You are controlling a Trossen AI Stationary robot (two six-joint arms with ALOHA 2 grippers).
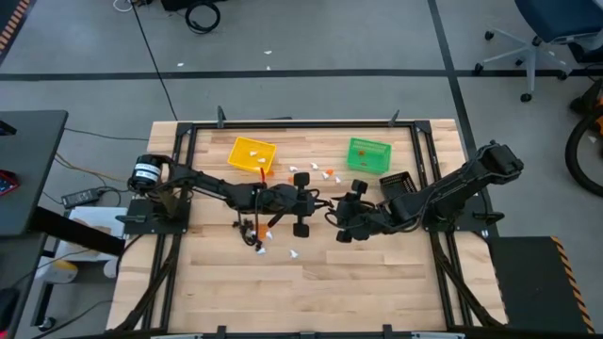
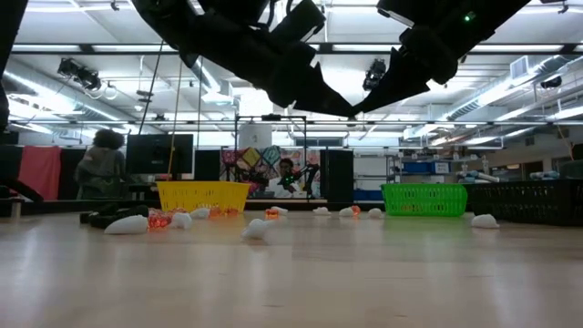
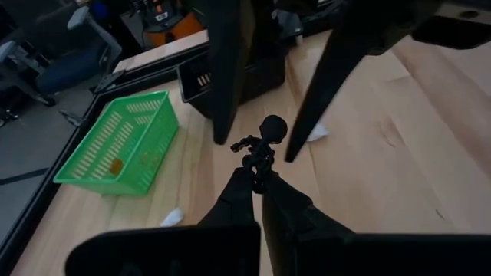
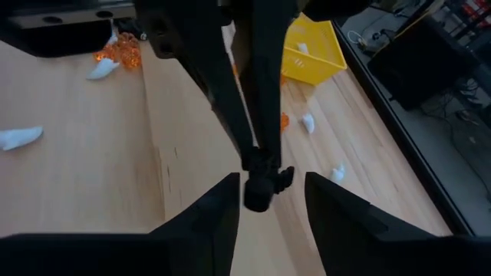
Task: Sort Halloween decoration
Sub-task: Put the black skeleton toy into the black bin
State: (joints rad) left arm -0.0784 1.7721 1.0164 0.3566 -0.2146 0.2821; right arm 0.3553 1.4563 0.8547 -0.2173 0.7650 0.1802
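Observation:
The Halloween decoration is many tiny white, orange and black trinkets. Some lie between the bins [image 1: 316, 171], and a cluster [image 1: 254, 231] lies under my left arm. One black trinket [image 3: 263, 138] hangs above mid-table, with my left gripper [image 3: 259, 178] shut on it. My right gripper [image 4: 270, 184] is open. It faces the left one, with one finger on each side of that trinket [image 4: 258, 192] and a gap showing at both sides. My left gripper pinches the black trinket's near end [image 3: 259, 162] between its two fingertips. It comes from the table's left, slanting a little downward. The trinket sticks out beyond the fingertips, round knob foremost, lifted clear of the table.
A yellow bin [image 1: 252, 153] stands at the far left of the table. A green bin [image 1: 368, 153] stands at the far right, with a black bin [image 1: 396, 184] beside my right arm. White trinkets [image 2: 257, 228] and an orange cluster [image 4: 119, 52] lie scattered on the wood. People sit in the room beyond.

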